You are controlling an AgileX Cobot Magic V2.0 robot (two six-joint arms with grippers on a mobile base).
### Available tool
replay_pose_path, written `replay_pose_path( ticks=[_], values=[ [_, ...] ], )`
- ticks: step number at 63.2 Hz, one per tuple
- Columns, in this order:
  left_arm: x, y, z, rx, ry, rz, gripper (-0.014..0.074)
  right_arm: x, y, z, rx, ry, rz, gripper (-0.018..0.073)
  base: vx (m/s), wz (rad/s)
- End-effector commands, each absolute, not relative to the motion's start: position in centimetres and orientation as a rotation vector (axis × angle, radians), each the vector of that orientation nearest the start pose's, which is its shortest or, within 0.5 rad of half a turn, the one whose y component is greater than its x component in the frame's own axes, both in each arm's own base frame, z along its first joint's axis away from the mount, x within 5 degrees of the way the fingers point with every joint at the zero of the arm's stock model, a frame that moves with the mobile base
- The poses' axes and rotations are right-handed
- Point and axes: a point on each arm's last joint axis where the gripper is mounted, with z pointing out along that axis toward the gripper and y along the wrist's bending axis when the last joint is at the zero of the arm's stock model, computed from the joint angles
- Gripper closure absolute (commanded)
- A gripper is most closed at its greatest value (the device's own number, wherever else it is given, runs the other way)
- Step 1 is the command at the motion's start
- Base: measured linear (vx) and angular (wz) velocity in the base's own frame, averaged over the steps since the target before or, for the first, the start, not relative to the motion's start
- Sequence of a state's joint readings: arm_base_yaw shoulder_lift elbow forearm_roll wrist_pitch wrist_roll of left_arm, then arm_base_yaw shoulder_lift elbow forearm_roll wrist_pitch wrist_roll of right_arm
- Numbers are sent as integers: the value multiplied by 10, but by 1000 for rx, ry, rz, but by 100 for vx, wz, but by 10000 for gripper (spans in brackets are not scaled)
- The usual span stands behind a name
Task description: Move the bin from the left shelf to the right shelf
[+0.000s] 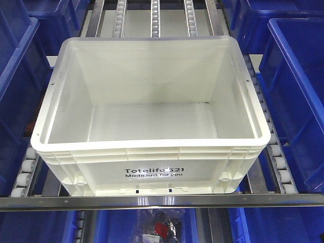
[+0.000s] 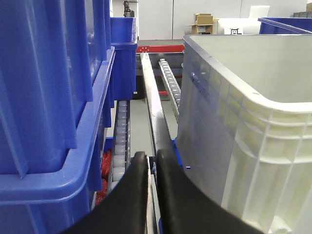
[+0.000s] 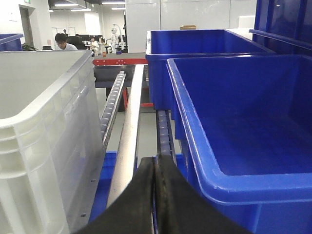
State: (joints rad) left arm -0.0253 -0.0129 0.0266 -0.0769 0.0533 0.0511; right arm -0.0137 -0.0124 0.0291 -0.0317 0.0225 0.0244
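Bin (image 1: 152,109) sits betw. 2 grippers, L (image 2: 152,158) & R (image 3: 155,163); jaws together, untouched.

I see bright, even overhead light; glare washes the bin (image 1: 152,116) near its printed label, soft shadows sit inside it, and both wrist views blur close up.

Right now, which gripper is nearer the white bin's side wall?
Left, slightly, as far as the wrist views show. The left gripper sits just beside the white bin; the right gripper has a rail between.
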Motion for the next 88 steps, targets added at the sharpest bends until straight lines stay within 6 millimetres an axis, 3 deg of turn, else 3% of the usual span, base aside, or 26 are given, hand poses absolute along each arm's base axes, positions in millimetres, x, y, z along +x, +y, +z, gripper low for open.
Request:
replay_pose_path(
  ticks=[1,60,70,88],
  values=[
    [54,-1,215,-10,1441,-56,565,56,-1,206,-10,1447,-29,568,0,0],
    [54,-1,218,-12,1413,-55,565,55,0,210,-21,1402,-39,568,0,0],
    [49,-1,241,-16,1332,-60,565,51,0,231,-6,1329,-22,568,0,0],
    [21,-1,316,-5,1186,-67,565,38,-1,301,-34,1334,-73,568,0,0]
  ],
)
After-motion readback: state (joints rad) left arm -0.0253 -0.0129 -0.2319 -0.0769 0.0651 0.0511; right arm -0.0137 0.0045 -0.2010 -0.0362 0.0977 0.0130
